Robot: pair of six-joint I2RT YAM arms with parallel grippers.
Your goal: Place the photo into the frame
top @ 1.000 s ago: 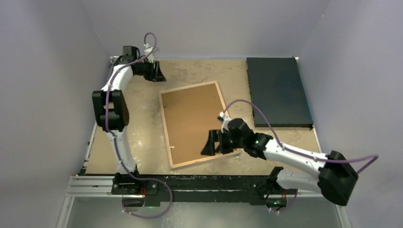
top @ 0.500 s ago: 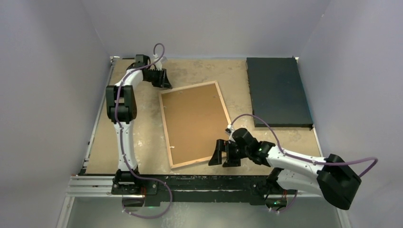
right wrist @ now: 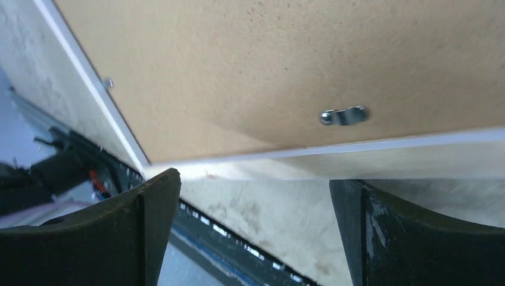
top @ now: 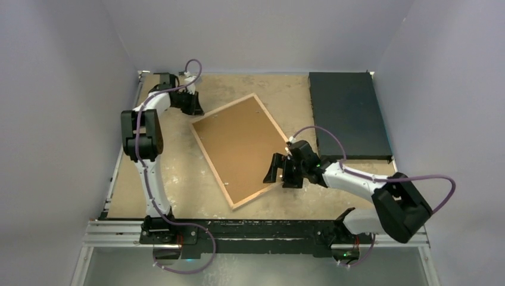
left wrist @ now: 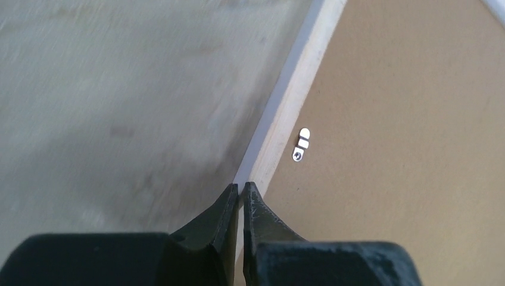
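Right gripper (top: pixel 277 177) splayed, arm low, beside frame (top: pixel 238 149)

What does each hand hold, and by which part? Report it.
Nothing is held. The left hand is shut and empty at the frame edge; the right hand is open at another edge.

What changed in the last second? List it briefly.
The frame swung counterclockwise in the top view, and its near right corner moved away from the arms. The right gripper, open, stayed close to that corner, by the frame's near edge. The left gripper shifted slightly by the far left corner. Nothing was grasped. The black mat stayed put.
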